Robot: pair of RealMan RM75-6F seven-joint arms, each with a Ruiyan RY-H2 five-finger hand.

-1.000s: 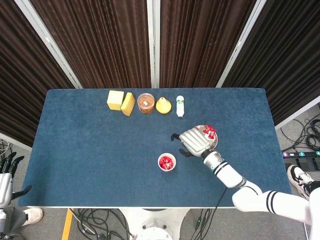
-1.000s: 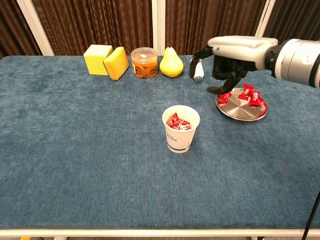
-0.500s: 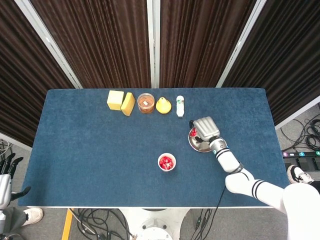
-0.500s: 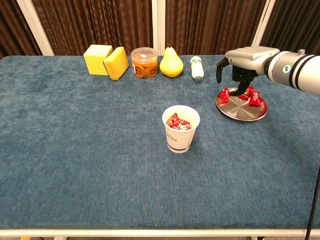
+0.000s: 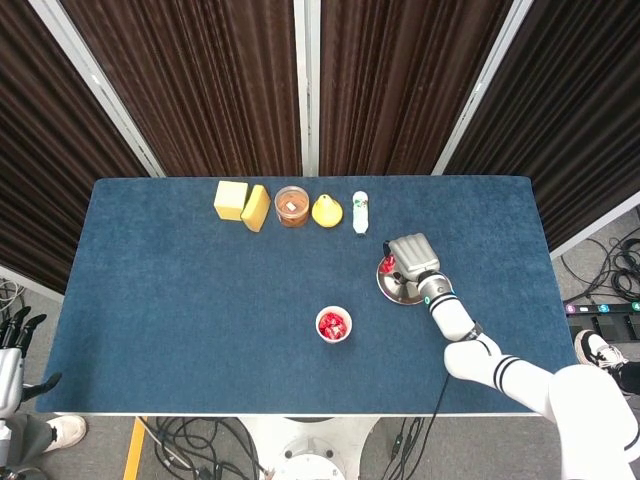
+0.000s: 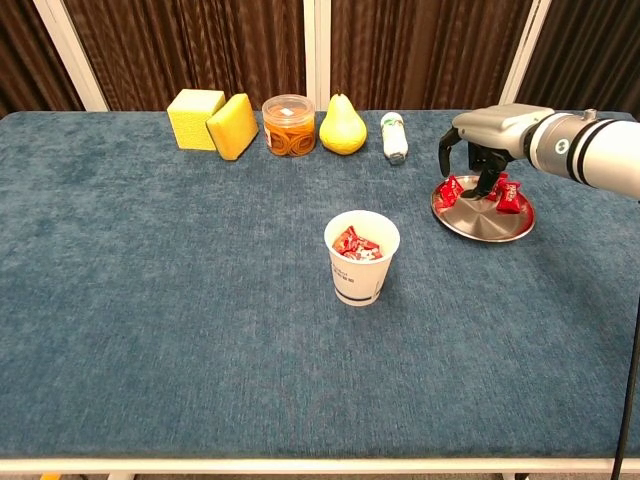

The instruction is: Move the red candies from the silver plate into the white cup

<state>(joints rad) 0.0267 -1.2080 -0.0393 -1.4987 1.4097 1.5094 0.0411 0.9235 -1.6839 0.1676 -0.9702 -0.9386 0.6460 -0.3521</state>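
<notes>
Red candies [image 6: 497,190] are seen directly beneath the right hand [image 6: 488,135], on the silver plate [image 6: 482,222]; its fingers are curled down among them, and whether one is gripped cannot be told. More red candies are held by the white cup [image 6: 361,258], nearer and well to that hand's left. Only the left hand [image 5: 10,342] is shown off the worktop's [image 6: 160,330] edge, fingers apart and empty. Dark curtains [image 5: 200,80] are hung behind.

Room, seen from above and from the chest. Blue table [image 5: 200,310] before dark brown curtains [image 5: 200,80] divided by white posts [image 5: 308,85]. Grey floor [image 5: 600,250]; black cables [image 5: 200,440] lie beyond the tabletop's near edge.
</notes>
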